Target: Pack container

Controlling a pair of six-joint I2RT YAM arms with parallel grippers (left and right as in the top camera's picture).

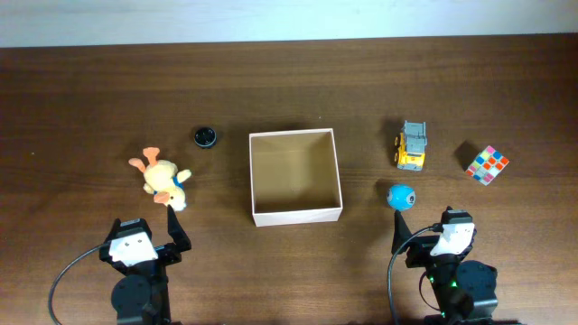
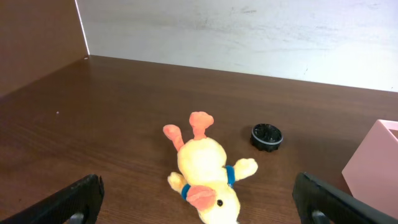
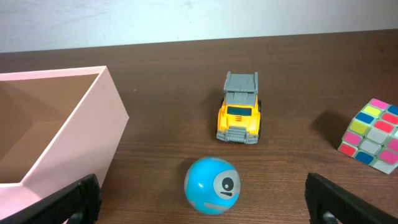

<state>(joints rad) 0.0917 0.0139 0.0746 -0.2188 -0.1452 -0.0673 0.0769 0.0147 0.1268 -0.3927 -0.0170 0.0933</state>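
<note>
The container (image 1: 297,215), a square shallow white box with a tan inside, stands empty at the table's middle; its wall shows in the right wrist view (image 3: 68,143) and its corner in the left wrist view (image 2: 373,165). A yellow plush duck (image 1: 164,179) (image 2: 208,171) lies left of it, just ahead of my open left gripper (image 1: 144,236) (image 2: 199,208). A blue ball with a face (image 1: 401,196) (image 3: 212,185) lies right of the box, just ahead of my open right gripper (image 1: 435,236) (image 3: 205,211). A yellow toy truck (image 1: 413,146) (image 3: 240,117) and a colour cube (image 1: 487,164) (image 3: 373,134) lie farther right.
A small black round cap (image 1: 206,136) (image 2: 267,137) lies left of the box's far corner. A pale wall borders the table's far edge.
</note>
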